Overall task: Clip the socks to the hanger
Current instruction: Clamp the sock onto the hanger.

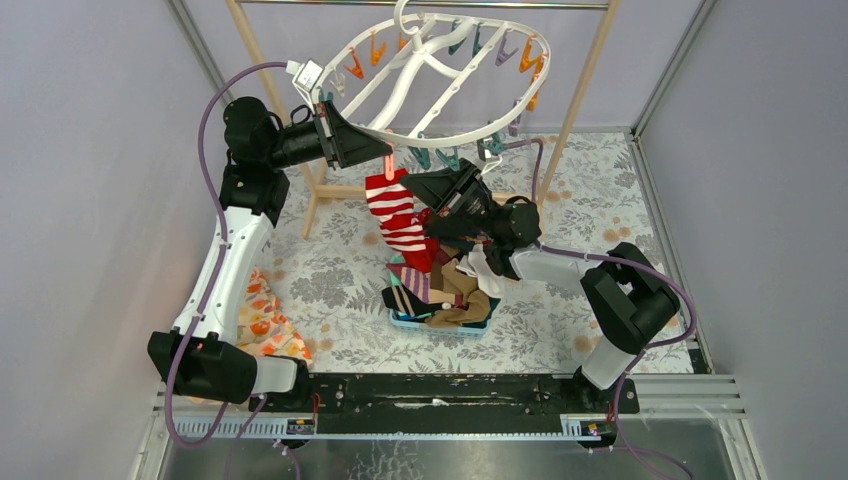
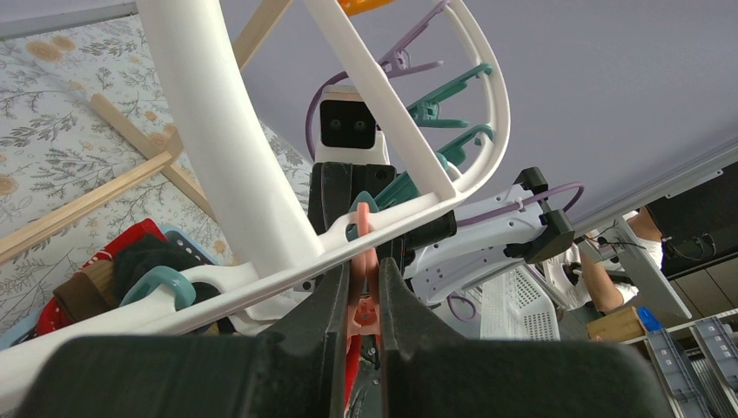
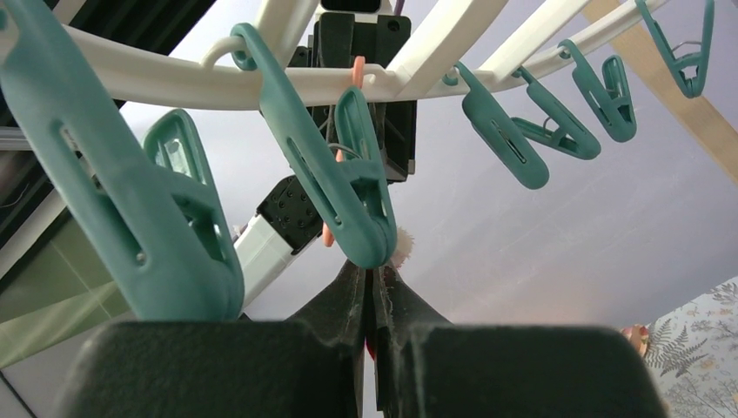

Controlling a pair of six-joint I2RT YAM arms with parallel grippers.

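The left gripper (image 2: 364,300) is pinching a pink peg (image 2: 365,252) on the near rim of the white hanger (image 2: 218,131), its 2 fingers pressing the peg's sides. The right gripper (image 3: 372,283) is clamping tight on the red-and-white striped sock (image 1: 398,215). That sock is dangling just under the pink peg, right beside the right gripper, while the other socks (image 1: 450,285), brown, black, white and purple-striped, are lying heaped in a blue basket (image 1: 440,325) below.
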